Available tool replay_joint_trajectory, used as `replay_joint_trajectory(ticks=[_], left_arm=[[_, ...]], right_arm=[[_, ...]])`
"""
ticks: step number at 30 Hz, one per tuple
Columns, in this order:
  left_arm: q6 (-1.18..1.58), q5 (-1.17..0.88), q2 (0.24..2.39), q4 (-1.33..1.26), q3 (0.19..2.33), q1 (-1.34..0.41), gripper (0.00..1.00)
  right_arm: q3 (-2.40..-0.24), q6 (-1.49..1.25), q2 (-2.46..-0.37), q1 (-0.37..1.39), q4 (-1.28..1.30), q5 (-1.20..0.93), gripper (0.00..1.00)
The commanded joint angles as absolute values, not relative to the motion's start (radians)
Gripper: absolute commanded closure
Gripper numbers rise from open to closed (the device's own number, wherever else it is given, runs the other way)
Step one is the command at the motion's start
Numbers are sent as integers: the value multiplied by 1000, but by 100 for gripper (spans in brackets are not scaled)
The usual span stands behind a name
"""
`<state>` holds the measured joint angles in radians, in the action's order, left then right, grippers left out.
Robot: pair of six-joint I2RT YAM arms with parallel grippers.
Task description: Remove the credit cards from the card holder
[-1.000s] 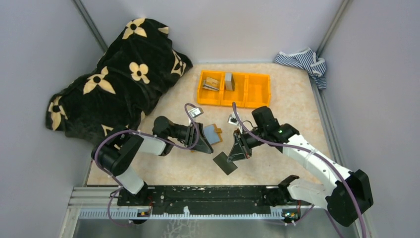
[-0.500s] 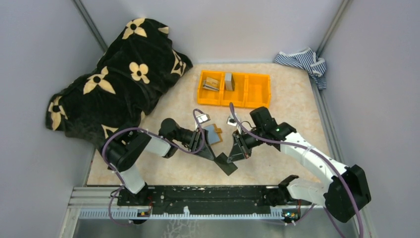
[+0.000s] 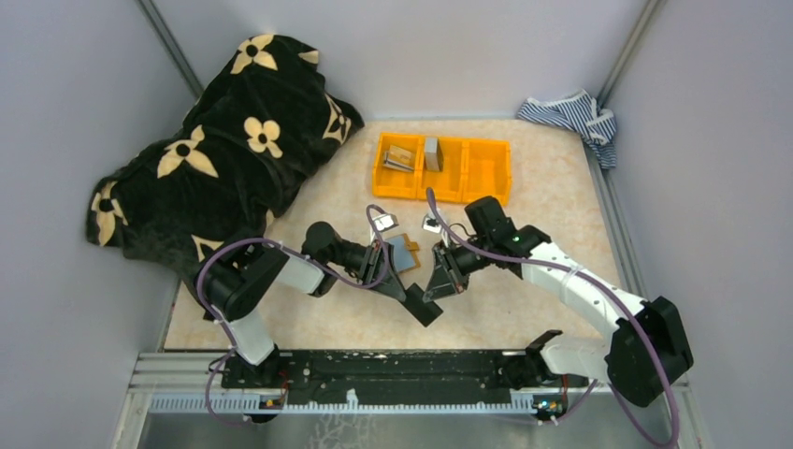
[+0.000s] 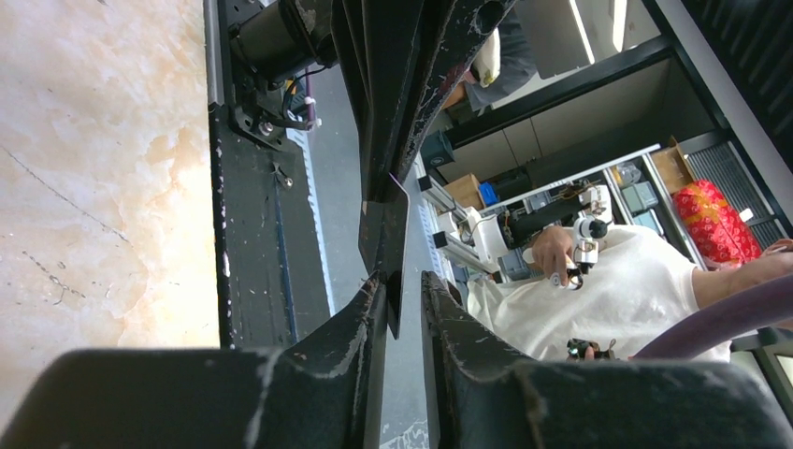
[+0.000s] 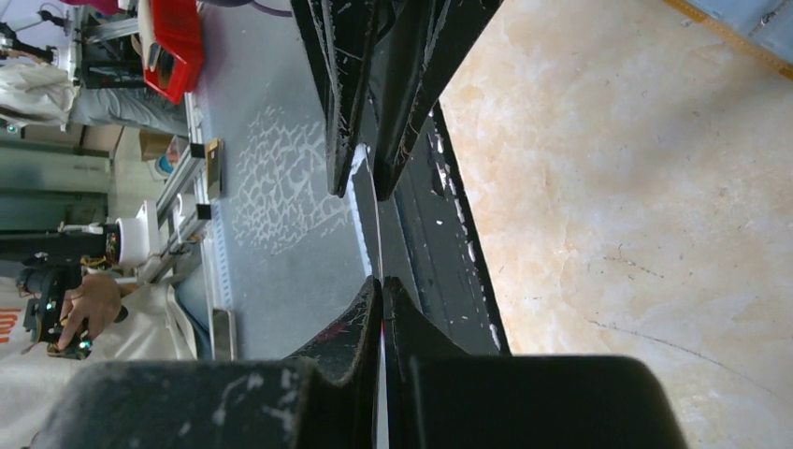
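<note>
The card holder (image 3: 404, 251) lies open on the table, orange-tan with a grey-blue inside, just behind my left gripper. My right gripper (image 3: 436, 290) (image 5: 382, 285) is shut on a thin dark card (image 3: 426, 310), seen edge-on in the right wrist view as a pale line (image 5: 372, 234). My left gripper (image 3: 412, 297) (image 4: 404, 285) faces it from the left. Its jaws stand a narrow gap apart around the card's corner (image 4: 385, 224). The card touches one finger (image 4: 369, 313) and stands clear of the other. The card hangs above the table near the front.
An orange three-compartment bin (image 3: 486, 173) sits at the back with small items in its left and middle sections. A black flowered blanket (image 3: 224, 140) fills the back left. A striped cloth (image 3: 570, 117) lies in the back right corner. The black base rail (image 3: 374, 369) runs along the near edge.
The right gripper carried the dark card slightly left. The left gripper moved right to meet it, and its jaws narrowed around the card's corner.
</note>
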<state>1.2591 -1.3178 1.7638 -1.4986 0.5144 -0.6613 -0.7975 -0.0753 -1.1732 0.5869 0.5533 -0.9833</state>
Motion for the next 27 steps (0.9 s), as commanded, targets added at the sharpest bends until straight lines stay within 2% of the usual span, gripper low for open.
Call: replay_joint_trajectory(ticks=[1,6,10,16,17,22,24,27], left_arm=[[1244,-1338,1769,-1787,532,-667,77],[1246,-1339,1790,-1788,538,-667,81],[1244,-1341,1796,-1788,540,-667,100],[1238,-1334,1799,-1789,540,-666,100],[1238,-1329,1801,-1789,540,-664,100],[1261,-1308,1812,-1786,551,-637,100],[1283,-1298,1828,-1783,568,-618,100],[1278,-1266,1861,-1734,606,-596,100]], right_arm=[[-856,-81,-1186,597,487,-995,100],[-851,-97,-1183,597,468,-999,100],[-844,-105,-1180,597,455,-1000,100],[-849,-120,-1143,597,422,-926,100],[-850,-130,-1122,597,403,-883,96],[-861,-181,-986,575,347,-629,59],[-861,-209,-914,545,335,-467,55],[-780,-320,-784,449,297,-164,55]])
